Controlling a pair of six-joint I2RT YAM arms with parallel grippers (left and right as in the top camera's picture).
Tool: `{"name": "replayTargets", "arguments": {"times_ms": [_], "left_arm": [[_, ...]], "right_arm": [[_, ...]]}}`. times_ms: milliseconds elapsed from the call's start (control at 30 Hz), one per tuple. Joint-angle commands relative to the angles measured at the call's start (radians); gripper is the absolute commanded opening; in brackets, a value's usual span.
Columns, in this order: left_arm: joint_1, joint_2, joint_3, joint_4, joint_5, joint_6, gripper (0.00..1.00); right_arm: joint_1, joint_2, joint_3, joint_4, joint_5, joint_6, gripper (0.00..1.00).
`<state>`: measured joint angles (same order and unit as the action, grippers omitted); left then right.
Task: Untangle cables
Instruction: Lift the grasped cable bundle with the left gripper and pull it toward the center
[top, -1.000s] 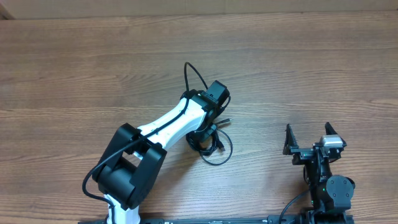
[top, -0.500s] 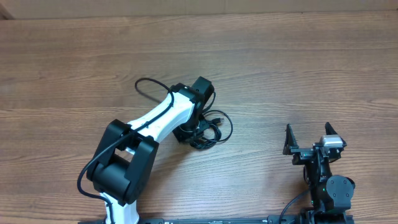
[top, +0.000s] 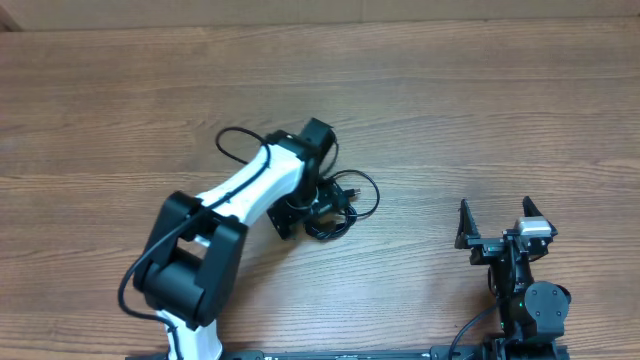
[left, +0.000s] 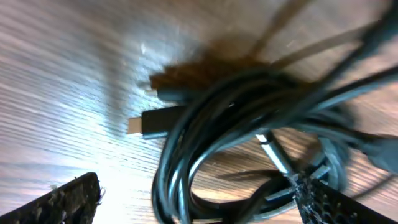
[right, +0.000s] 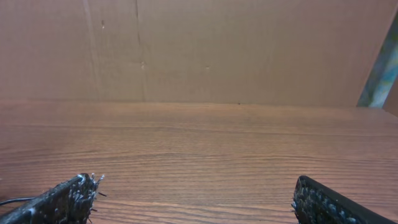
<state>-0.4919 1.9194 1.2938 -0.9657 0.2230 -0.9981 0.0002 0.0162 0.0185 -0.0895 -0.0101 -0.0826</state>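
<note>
The cables (top: 345, 204) lie as one tangled black bundle on the wooden table (top: 480, 110), just left of centre. My left gripper (top: 308, 207) hangs right over the bundle's left part, open. In the left wrist view the looped cords (left: 249, 118) fill the gap between its fingertips (left: 68, 199), close up and blurred, and nothing pinches them. A plug with a pale tip (left: 146, 124) sticks out to the left, and a silver plug (left: 273, 152) lies inside the loops. My right gripper (top: 495, 225) is parked at the lower right, open and empty, far from the cables.
My left arm's white link (top: 245, 190) and black elbow (top: 190, 275) slant from the near edge up to the bundle. The right wrist view shows bare wood (right: 199, 149) up to a brown wall (right: 199, 50).
My left arm turned its wrist over the bundle, and its jaws then opened, leaving the cables lying on the table. The right arm stayed still.
</note>
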Motion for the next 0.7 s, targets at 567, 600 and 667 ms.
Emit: {"name": "replayTargets", "arguments": {"times_ms": [567, 600, 667], "left_arm": [[-0.082, -0.503, -0.154, -0.162, -0.503, 0.013, 0.96], [-0.099, -0.526, -0.197, -0.130, -0.495, -0.004, 0.97], [-0.127, -0.563, -0.274, -0.058, -0.451, -0.016, 1.00]], "right_arm": [[-0.001, -0.001, -0.010, 0.005, 0.009, -0.005, 1.00], [-0.001, -0.001, -0.010, 0.006, 0.009, -0.005, 1.00], [-0.001, -0.001, -0.010, 0.006, 0.009, -0.005, 1.00]]}}
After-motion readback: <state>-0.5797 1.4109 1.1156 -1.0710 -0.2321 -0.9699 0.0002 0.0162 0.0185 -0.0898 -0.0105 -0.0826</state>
